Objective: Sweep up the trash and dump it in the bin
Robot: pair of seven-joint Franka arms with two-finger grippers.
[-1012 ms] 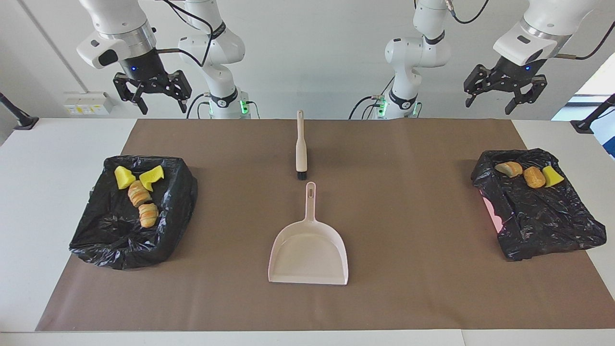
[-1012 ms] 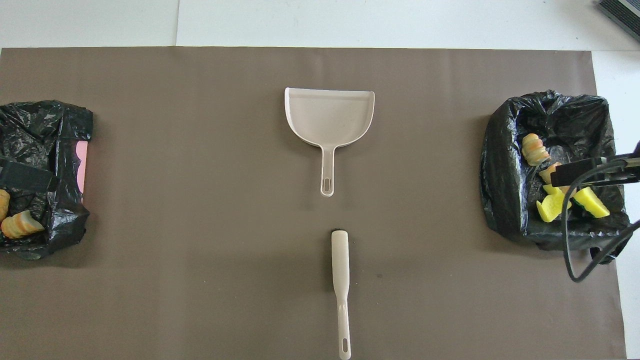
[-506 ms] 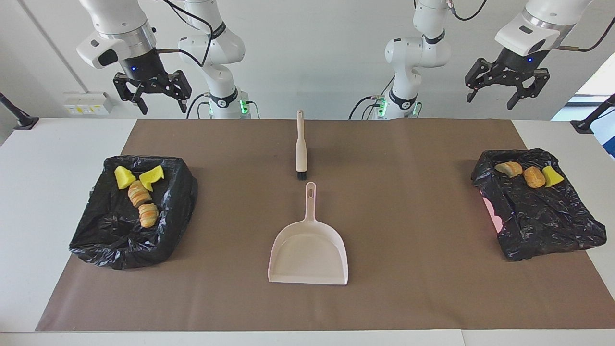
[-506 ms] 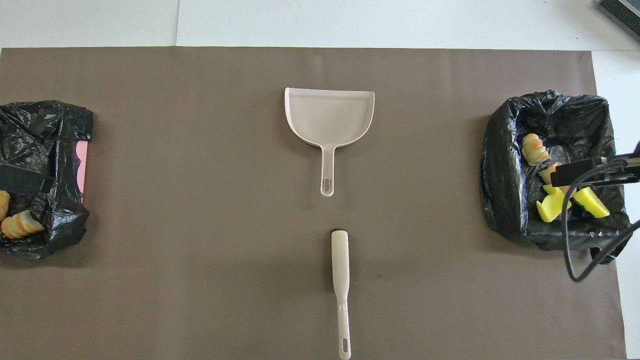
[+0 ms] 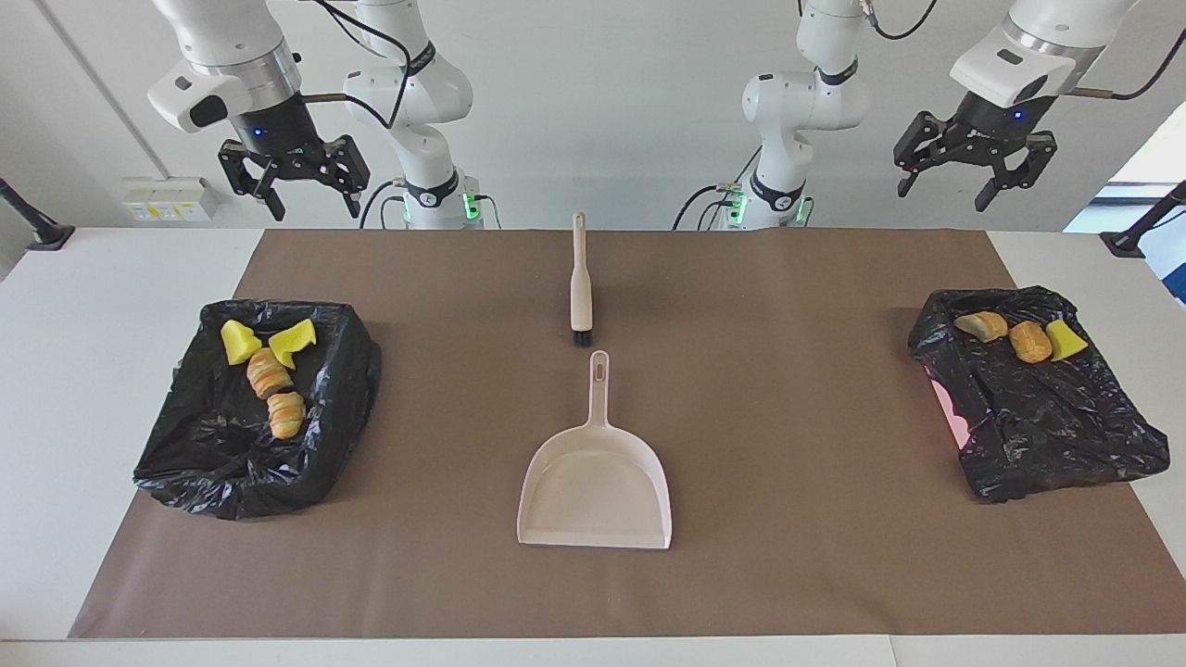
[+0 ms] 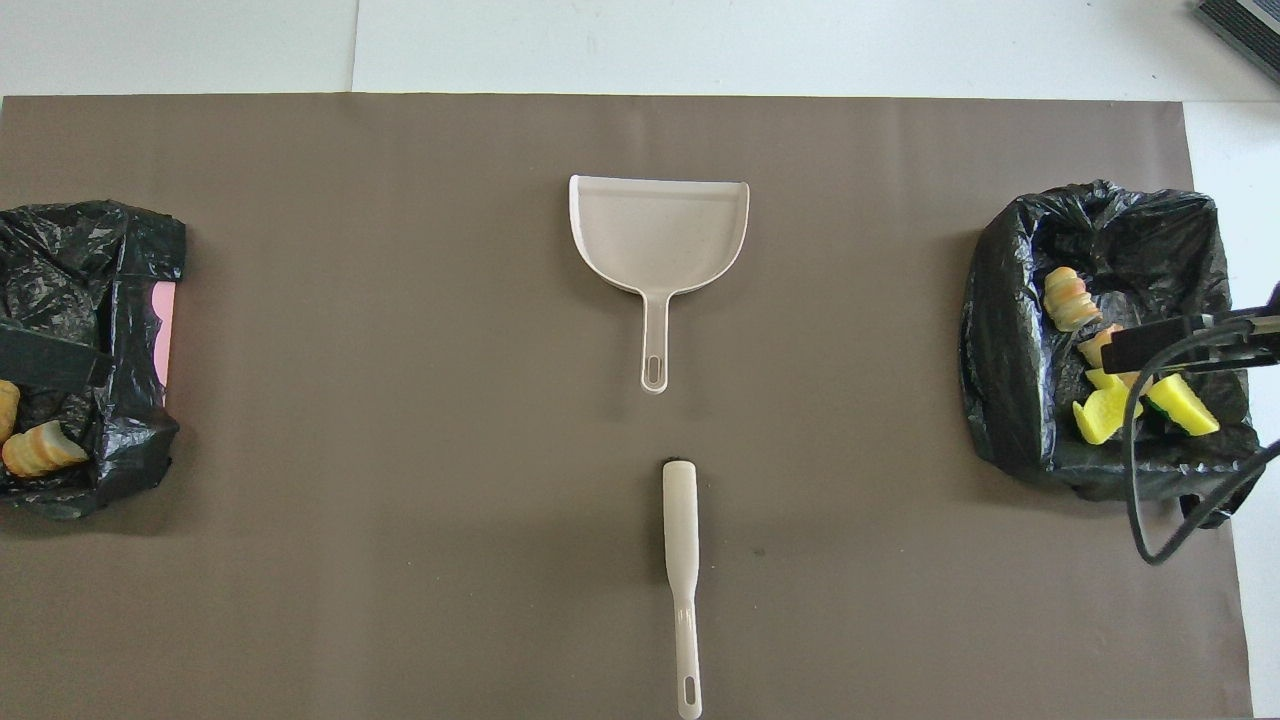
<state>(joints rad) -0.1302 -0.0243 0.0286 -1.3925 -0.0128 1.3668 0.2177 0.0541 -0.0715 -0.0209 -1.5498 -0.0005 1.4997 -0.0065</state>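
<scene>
The trash lies in two black-bagged bins. The bin (image 5: 213, 463) (image 6: 1010, 300) at the right arm's end holds yellow wedges (image 5: 239, 341) (image 6: 1103, 417) and brown pastry lumps (image 5: 268, 371) (image 6: 1069, 298). The other bin (image 5: 1047, 426) (image 6: 90, 250), at the left arm's end, holds two bread lumps (image 5: 1029, 341) (image 6: 40, 450) and a yellow wedge (image 5: 1066, 339). A beige dustpan (image 5: 595, 482) (image 6: 660, 235) and a brush (image 5: 581, 283) (image 6: 681, 560) lie mid-table, the brush nearer the robots. My right gripper (image 5: 317, 209) and left gripper (image 5: 943, 196) hang open and empty, high over the bins' near ends.
A brown mat (image 5: 788, 371) (image 6: 400, 350) covers most of the white table (image 5: 93, 324). A pink patch (image 5: 950, 408) (image 6: 164, 330) shows through the bag at the left arm's end. A black cable (image 6: 1140, 480) hangs over the other bin.
The left gripper has risen a little above its bin. The right arm, the dustpan, the brush and the trash have not moved.
</scene>
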